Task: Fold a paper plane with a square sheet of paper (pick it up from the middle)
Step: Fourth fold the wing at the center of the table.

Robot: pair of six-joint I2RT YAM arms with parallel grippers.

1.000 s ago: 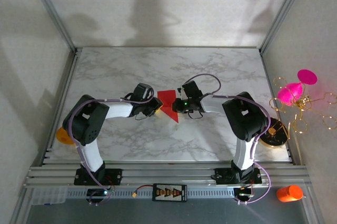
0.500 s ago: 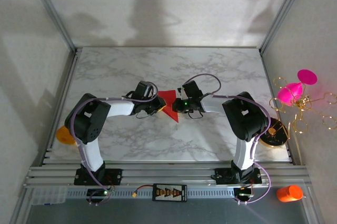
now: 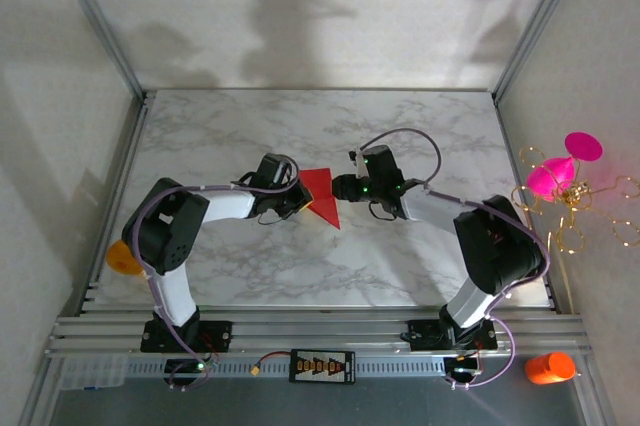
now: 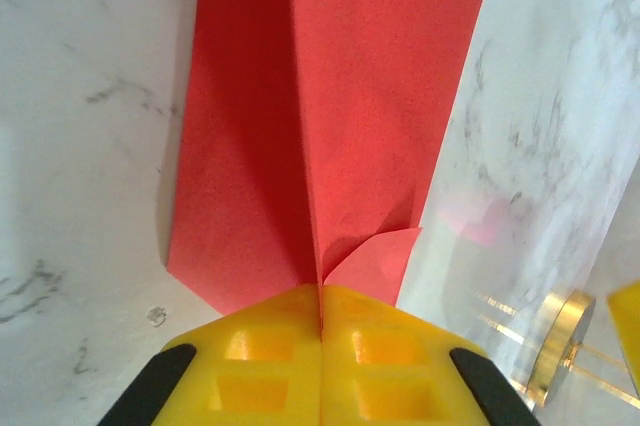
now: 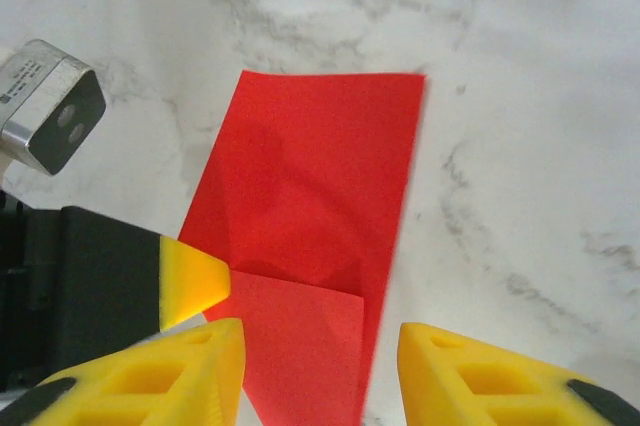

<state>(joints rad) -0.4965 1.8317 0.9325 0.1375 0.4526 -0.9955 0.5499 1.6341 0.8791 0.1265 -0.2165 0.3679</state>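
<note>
The square sheet of paper point(image 3: 322, 194), bright red, lies folded at the middle of the marble table. In the left wrist view the paper point(image 4: 340, 96) runs long and narrow with a raised centre crease. My left gripper point(image 4: 322, 304) is shut on the near end of that crease, its yellow pads pressed together. From above, the left gripper point(image 3: 299, 202) touches the paper's left side. My right gripper point(image 5: 320, 346) stands open just over the paper point(image 5: 310, 186), one finger on each side of a folded flap. It sits at the paper's right edge point(image 3: 343, 189). A left fingertip point(image 5: 195, 281) pokes in there.
A magenta cone ornament with gold wire point(image 3: 558, 174) stands off the table's right edge, with a round brass disc point(image 3: 525, 252) near it. An orange bottle point(image 3: 550, 368) lies at the bottom right. An orange object point(image 3: 122, 258) sits by the left arm. Metal frame posts border the table.
My right gripper has opened and let go of the paper, and its arm has swung outward to the right. My left gripper has closed on the paper's crease.
</note>
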